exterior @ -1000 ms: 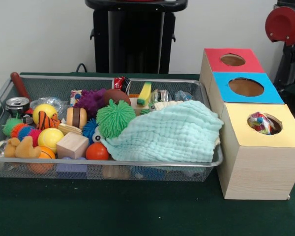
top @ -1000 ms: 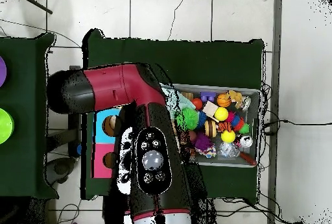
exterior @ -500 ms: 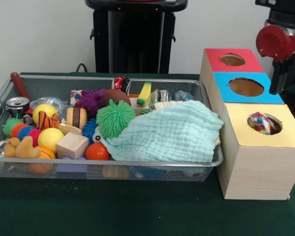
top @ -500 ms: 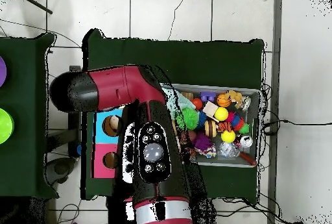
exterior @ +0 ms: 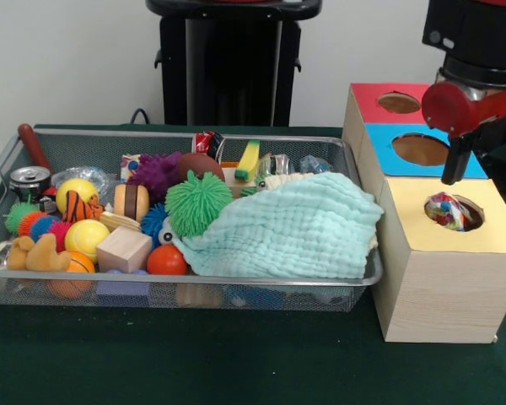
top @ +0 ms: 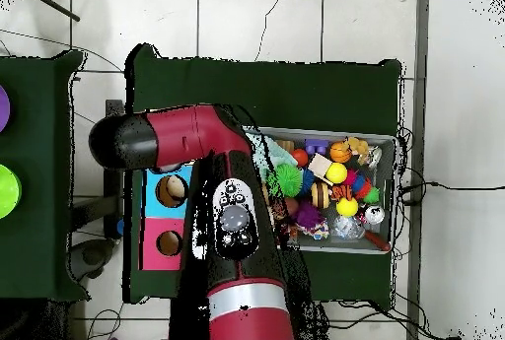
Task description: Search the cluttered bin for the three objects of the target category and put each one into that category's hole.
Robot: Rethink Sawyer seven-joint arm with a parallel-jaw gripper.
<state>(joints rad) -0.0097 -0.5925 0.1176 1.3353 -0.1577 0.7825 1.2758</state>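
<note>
The arm (exterior: 472, 76) has moved further over the blue box (exterior: 422, 150); whether its gripper is open cannot be told.

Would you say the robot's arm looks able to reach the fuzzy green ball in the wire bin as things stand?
Probably yes: the fuzzy green ball sits uncovered on top of the clutter, beside the mint cloth, with nothing above it. The arm is off over the boxes.

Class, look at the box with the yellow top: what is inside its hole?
Inside the hole of the yellow-topped box sits a multicoloured patterned object, filling most of the opening. Anything deeper below it is hidden by the box walls.
</note>
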